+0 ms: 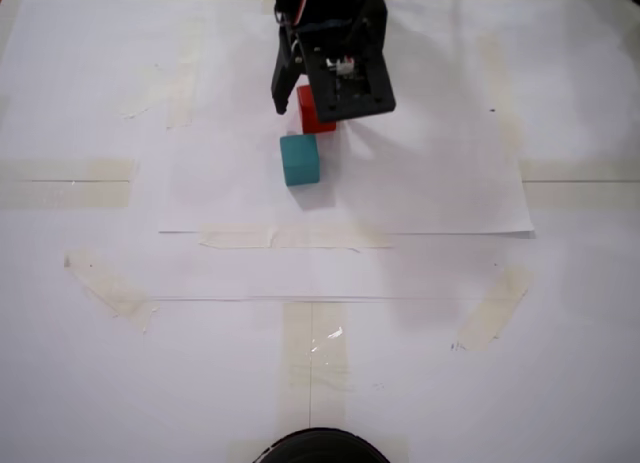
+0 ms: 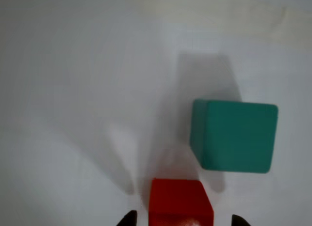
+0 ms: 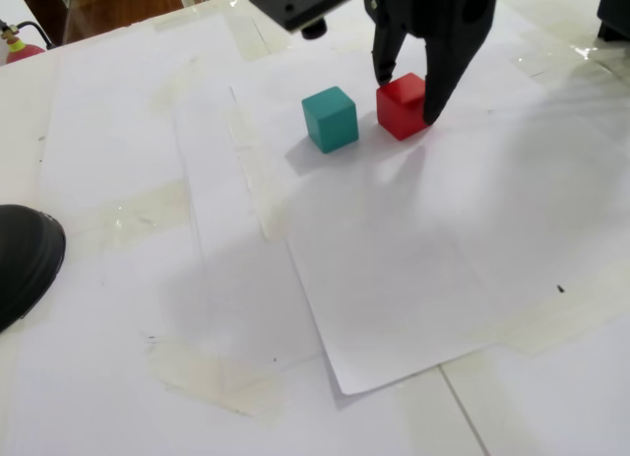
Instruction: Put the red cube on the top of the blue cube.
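Note:
The red cube (image 1: 314, 121) sits on white paper, partly under my gripper (image 1: 306, 108). In a fixed view the cube (image 3: 400, 107) stands between the two black fingers of my gripper (image 3: 407, 94), which is low over the paper. In the wrist view the fingertips (image 2: 128, 219) flank the red cube (image 2: 179, 202) with a gap on each side, so the gripper (image 2: 184, 220) is open. The blue (teal) cube (image 1: 299, 160) rests on the paper right beside the red one, apart from it; it also shows in the wrist view (image 2: 236, 137) and a fixed view (image 3: 330, 119).
White paper sheets (image 1: 420, 198) are taped over the table with strips of tape (image 1: 65, 181). A round black object (image 1: 320, 447) sits at the near edge, also seen in a fixed view (image 3: 25, 261). A small red item (image 3: 20, 50) lies at the far left corner.

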Tool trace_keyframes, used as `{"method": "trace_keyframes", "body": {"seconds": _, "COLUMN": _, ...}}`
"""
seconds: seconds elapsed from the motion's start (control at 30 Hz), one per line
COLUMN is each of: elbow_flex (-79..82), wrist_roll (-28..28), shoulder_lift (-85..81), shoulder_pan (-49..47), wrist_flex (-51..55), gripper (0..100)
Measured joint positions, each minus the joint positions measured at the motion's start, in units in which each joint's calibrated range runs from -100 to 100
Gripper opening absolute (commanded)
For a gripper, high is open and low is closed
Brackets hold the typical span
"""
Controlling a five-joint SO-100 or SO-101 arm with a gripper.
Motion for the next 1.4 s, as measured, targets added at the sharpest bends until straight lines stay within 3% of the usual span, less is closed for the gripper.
{"method": "trace_keyframes", "body": {"seconds": 0.37, "elbow_flex": 0.99, "wrist_roll": 0.0, "shoulder_lift": 1.21, "shoulder_pan": -0.07, "wrist_flex": -1.71, "gripper": 24}}
{"method": "trace_keyframes", "body": {"seconds": 0.73, "elbow_flex": 1.36, "wrist_roll": 0.0, "shoulder_lift": 1.3, "shoulder_pan": -0.15, "wrist_flex": -2.11, "gripper": 11}}
{"method": "trace_keyframes", "body": {"seconds": 1.1, "elbow_flex": 1.36, "wrist_roll": 0.54, "shoulder_lift": 1.3, "shoulder_pan": -0.15, "wrist_flex": -2.03, "gripper": 9}}
{"method": "trace_keyframes", "body": {"seconds": 1.4, "elbow_flex": -8.4, "wrist_roll": 1.95, "shoulder_lift": 1.3, "shoulder_pan": 0.0, "wrist_flex": 9.92, "gripper": 9}}
